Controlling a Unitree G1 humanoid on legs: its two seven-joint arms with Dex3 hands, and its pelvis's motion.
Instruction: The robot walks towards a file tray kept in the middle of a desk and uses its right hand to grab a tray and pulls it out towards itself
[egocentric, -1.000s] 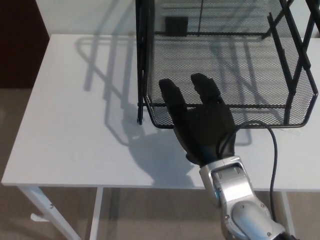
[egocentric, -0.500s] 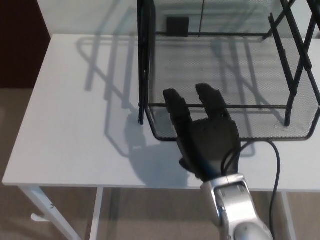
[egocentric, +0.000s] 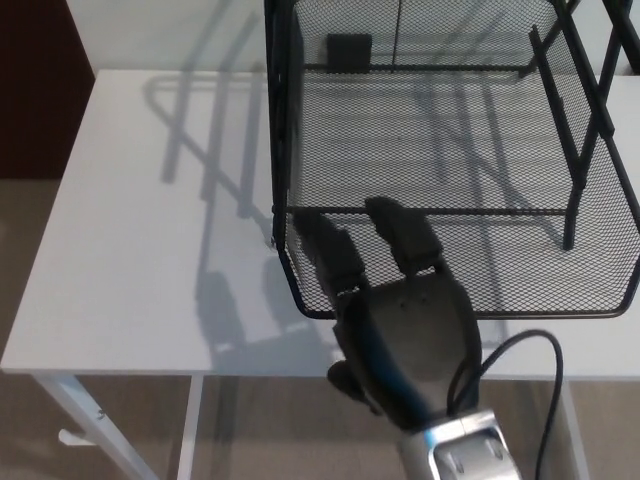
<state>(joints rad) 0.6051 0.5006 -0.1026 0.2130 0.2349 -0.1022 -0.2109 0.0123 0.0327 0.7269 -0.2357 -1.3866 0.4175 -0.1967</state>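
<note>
A black wire-mesh file rack (egocentric: 283, 130) stands in the middle of a white desk (egocentric: 150, 250). Its lowest tray (egocentric: 560, 312) sticks out toward me, the front rim close to the desk's near edge. My right hand (egocentric: 400, 320) comes up from the bottom of the head view. Its two fingers (egocentric: 330, 250) lie hooked over the tray's front rim near the left corner, and the palm is against the front wall. The hand is mostly open on the tray. The thumb is mostly hidden under the palm. My left hand does not show.
The rack's upright posts (egocentric: 585, 120) rise on both sides of the tray. A small black block (egocentric: 349, 47) sits at the rack's back. A black cable (egocentric: 520, 345) loops from my wrist. A dark red panel (egocentric: 30, 90) stands left of the desk, above beige floor.
The tray has slid out toward me with my right hand on its front rim; the rim is now near the desk's front edge. The hand has drawn back and lower in the picture.
</note>
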